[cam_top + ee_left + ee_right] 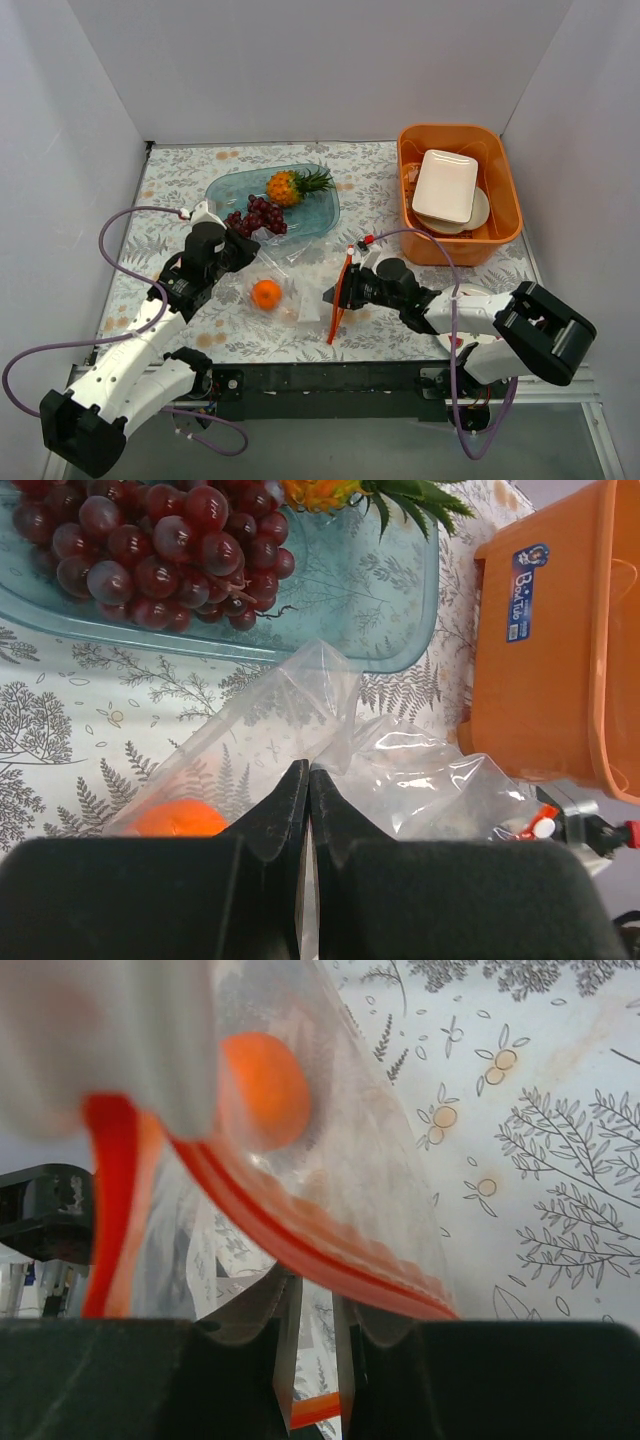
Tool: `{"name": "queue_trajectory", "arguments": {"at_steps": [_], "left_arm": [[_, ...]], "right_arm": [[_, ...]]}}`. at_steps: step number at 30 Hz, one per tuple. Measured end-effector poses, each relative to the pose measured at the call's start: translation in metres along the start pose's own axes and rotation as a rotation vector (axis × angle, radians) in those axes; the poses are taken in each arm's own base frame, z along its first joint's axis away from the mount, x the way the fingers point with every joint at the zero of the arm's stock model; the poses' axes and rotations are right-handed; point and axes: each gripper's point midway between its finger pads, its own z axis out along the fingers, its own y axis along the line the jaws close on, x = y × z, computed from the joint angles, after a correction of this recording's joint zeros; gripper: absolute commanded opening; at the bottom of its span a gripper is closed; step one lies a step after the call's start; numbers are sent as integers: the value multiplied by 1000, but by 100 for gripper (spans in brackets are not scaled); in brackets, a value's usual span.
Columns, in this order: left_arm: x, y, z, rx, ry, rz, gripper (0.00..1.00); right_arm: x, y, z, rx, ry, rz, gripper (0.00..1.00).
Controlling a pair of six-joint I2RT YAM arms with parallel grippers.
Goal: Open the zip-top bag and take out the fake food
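The clear zip-top bag is stretched between my two grippers. My left gripper is shut on the bag's closed end; in the left wrist view its jaws meet on the crinkly plastic. My right gripper is slightly open inside the bag's mouth by the orange-red zip strip, which stands upright and gapes open in the right wrist view. The small orange fruit lies inside the bag. The pineapple and the purple grapes lie on the teal tray.
An orange bin holding white dishes stands at the back right, close behind my right arm. The teal tray is just beyond my left gripper. White walls close in the table on three sides.
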Motion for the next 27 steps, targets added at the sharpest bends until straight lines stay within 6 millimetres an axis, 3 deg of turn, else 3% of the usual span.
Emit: {"name": "queue_trajectory", "arguments": {"at_steps": [11, 18, 19, 20, 22, 23, 27], "left_arm": [[10, -14, -7, 40, 83, 18, 0], [37, 15, -4, -47, 140, -7, 2], [41, 20, -4, -66, 145, -10, 14], [43, 26, -4, -87, 145, -12, 35], [43, 34, -3, -124, 139, -8, 58], [42, 36, -3, -143, 136, -7, 64], [25, 40, -8, -225, 96, -6, 67]], "right_arm": [[28, -18, 19, 50, 50, 25, 31], [36, -9, 26, 36, 43, 11, 37], [36, -11, 25, 43, 36, 13, 37], [37, -13, 24, 51, 34, 15, 37], [37, -15, 24, 57, 32, 19, 38], [35, -15, 24, 55, 28, 20, 38], [32, -13, 26, 43, 13, 24, 38]]}}
